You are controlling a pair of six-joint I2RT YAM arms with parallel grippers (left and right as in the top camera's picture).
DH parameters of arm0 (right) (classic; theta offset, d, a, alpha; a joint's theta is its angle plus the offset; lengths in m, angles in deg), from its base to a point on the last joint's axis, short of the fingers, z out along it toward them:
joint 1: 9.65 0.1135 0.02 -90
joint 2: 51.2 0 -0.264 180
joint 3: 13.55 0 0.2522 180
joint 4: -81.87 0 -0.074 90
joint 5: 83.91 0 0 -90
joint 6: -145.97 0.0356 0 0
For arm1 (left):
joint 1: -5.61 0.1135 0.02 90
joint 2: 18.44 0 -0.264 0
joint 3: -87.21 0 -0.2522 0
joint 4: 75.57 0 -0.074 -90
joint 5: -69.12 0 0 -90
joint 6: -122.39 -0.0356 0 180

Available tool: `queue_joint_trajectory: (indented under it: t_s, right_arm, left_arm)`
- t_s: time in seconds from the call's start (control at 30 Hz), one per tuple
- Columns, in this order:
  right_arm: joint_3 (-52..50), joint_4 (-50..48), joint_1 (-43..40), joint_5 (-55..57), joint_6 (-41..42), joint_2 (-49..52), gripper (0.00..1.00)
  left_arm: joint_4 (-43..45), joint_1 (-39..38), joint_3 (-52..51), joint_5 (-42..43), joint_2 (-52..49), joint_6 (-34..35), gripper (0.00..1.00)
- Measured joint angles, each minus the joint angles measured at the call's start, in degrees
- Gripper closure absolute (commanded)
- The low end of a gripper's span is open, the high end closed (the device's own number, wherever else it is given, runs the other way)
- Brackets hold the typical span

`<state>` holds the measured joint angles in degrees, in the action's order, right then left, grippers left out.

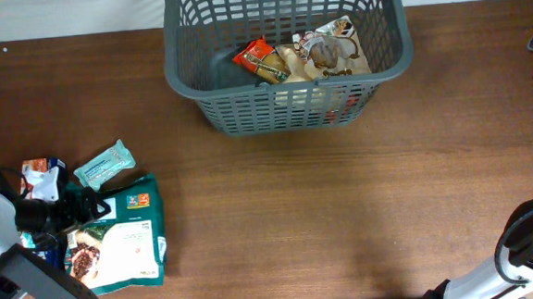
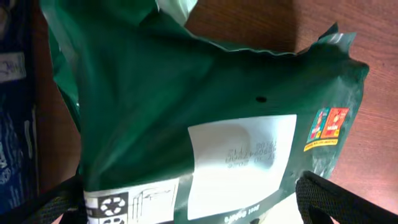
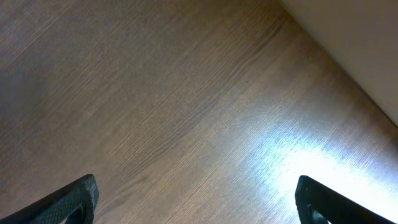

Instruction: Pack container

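**Fig.** L gripper [image 2: 199, 208] is hanging close over the green packet [image 2: 186, 112] with jaws spread wide. 1 dark finger [image 2: 339, 199] is showing at each lower corner of the wrist view. Whether the fingers are touching the packet cannot be told. The packet is lying label-side up, w/ a white printed panel and recycling mark facing the camera. A blue packet [image 2: 12, 124] is lying just beside it at the L edge.

R gripper [image 3: 199, 208] is likewise standing wide open, gripping nothing, w/ only the bare wooden table [image 3: 155, 93] beneath it.

Overhead: the L gripper is sitting at the near-L corner of the table, over the green packet's edge. A teal packet [image 1: 103, 166] and a red-and-white packet [image 1: 41, 177] are lying near it. The R arm [image 1: 532, 244] is showing at the near-R corner, well apart from all packets.

The container [image 1: 283, 111] is standing at the far centre of the table. It is holding approx. 3 packets at its R side, incl. a red packet [image 1: 259, 59] and a white-and-brown packet [image 1: 330, 48].
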<state>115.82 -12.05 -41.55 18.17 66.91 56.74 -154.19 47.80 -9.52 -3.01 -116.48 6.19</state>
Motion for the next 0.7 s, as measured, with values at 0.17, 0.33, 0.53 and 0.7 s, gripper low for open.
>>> queue_joint_trajectory:
  t_s: [0.17, 0.33, 0.53, 0.7]
  right_arm:
    - [0.0, 0.02, 0.0, 0.02, 0.0, 0.0, 0.01]
    - [0.0, 0.02, 0.0, 0.02, 0.02, 0.0, 0.01]
    - [0.0, 0.0, 0.0, 0.0, 0.0, 0.0, 0.01]
    - [0.0, 0.02, 0.0, 0.02, 0.0, 0.0, 0.01]
  left_arm:
    - [0.92, 0.0, 0.0, 0.37, 0.0, -0.04, 0.01]
    - [1.09, 0.0, 0.0, 1.86, 0.0, -0.24, 0.01]
    - [1.07, 0.0, 0.0, 5.16, 0.0, -0.44, 0.01]
    - [1.09, 0.02, 0.0, 6.56, 0.0, -0.44, 0.01]
